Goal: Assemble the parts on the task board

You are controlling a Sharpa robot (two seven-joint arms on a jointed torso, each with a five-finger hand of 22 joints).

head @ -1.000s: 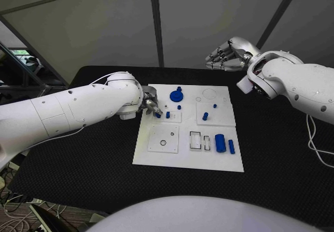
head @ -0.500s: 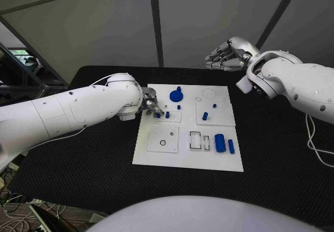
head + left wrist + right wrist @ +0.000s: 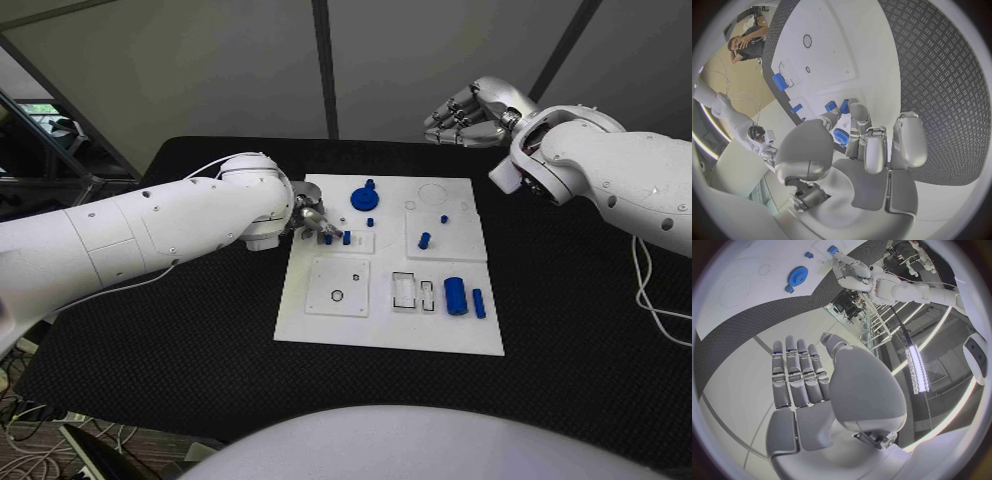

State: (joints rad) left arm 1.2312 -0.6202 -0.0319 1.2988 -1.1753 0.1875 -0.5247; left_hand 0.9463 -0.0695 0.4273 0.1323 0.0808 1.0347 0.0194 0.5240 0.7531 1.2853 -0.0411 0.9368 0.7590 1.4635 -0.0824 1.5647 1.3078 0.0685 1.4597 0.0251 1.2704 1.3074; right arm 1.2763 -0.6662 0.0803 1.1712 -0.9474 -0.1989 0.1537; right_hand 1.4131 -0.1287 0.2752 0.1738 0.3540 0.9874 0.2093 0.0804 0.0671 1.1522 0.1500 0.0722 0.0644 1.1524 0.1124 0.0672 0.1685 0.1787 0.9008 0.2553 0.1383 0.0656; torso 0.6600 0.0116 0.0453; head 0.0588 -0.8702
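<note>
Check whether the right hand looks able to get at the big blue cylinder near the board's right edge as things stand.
Probably yes. The right hand is raised beyond the table's far edge, holding nothing, and nothing covers the big blue cylinder; the left hand works at the task board's opposite side.

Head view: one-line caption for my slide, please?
Left hand works at small blue parts on the task board; right hand hangs raised beyond the table.

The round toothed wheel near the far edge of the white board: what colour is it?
Blue. The toothed wheel shows best in the right wrist view.
</note>
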